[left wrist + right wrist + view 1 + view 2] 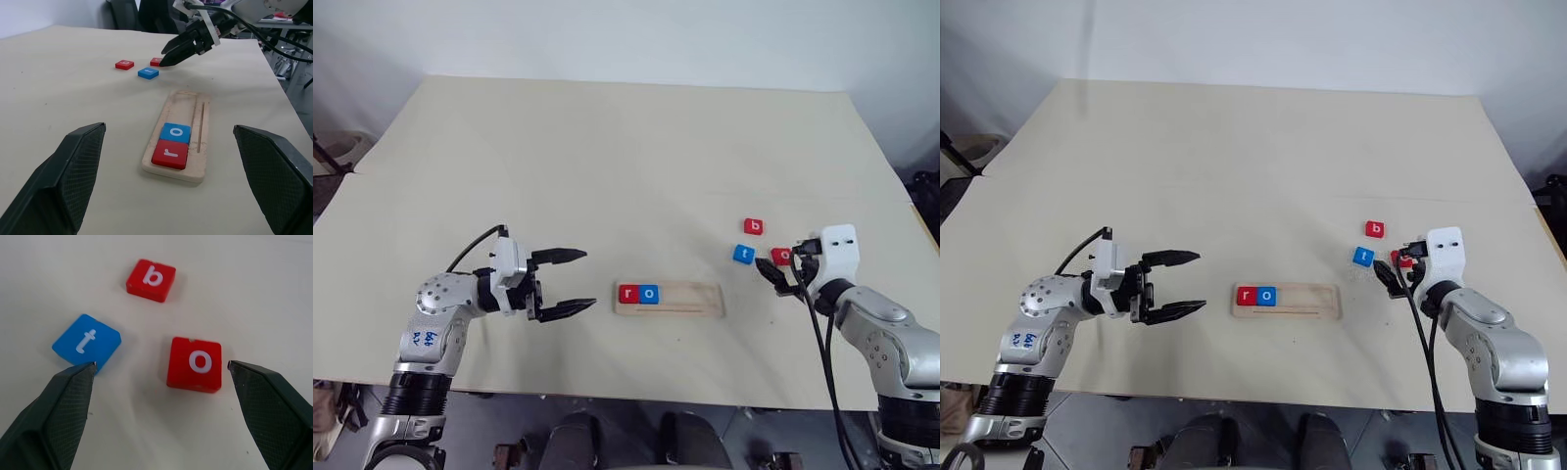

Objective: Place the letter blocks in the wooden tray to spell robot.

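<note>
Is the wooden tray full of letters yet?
Not full. The wooden tray holds just the red r and blue o; the rest of its slot is bare.

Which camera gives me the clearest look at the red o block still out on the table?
The right wrist view: the red o block sits large between the open right gripper fingers, letter readable, apart from the blue t block and red b block. Both eye views show it small beside that gripper; the left wrist view shows just an edge behind it.

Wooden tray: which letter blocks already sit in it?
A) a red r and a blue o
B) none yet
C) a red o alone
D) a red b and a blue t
A: the wooden tray holds the red r and the blue o side by side at one end.
</note>
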